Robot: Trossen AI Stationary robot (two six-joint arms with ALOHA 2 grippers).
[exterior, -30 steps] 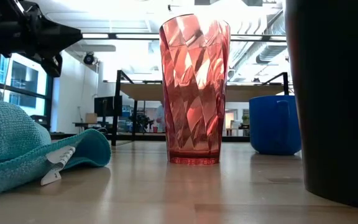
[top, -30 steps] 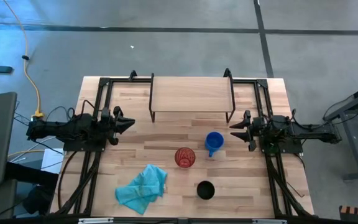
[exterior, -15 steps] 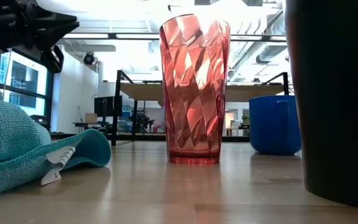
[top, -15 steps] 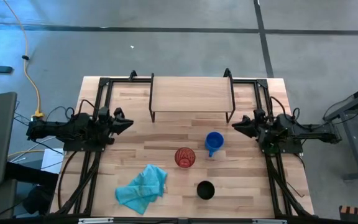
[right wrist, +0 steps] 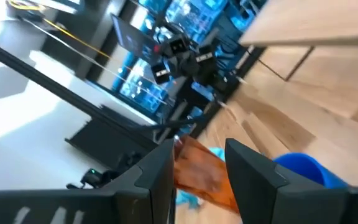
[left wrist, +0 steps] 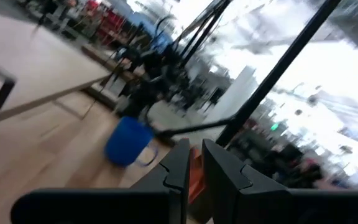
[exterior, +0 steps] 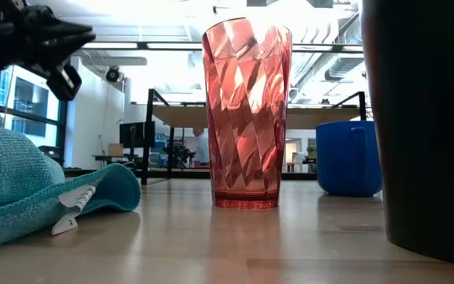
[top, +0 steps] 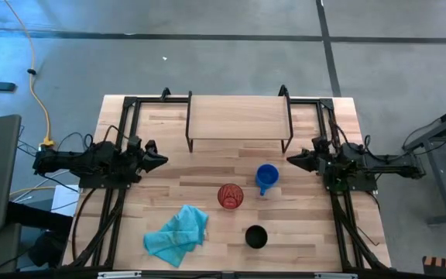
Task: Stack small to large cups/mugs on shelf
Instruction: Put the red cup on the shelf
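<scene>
Upper centre of the high view, shelf (top: pixel 238 118): light board on thin black legs; its top is bare.
Centre right, blue mug (top: pixel 266 177): on the table below the shelf's right leg; handle toward the lower edge of the frame.
Centre, red tumbler (top: pixel 230 196): upright, just left of and below the blue mug; apart from it.
Lower centre, black cup (top: pixel 255 237): upright, mouth open upward; below the tumbler, near the front edge.
Lower left, teal cloth (top: pixel 178 234): crumpled on the table.
Left edge, left gripper (top: pixel 161 160): pointing right, over the table; fingers nearly closed, a narrow gap between them, grasping nothing.
Right edge, right gripper (top: pixel 291 160): pointing left, just beside the blue mug's upper right; fingers parted, empty.
</scene>
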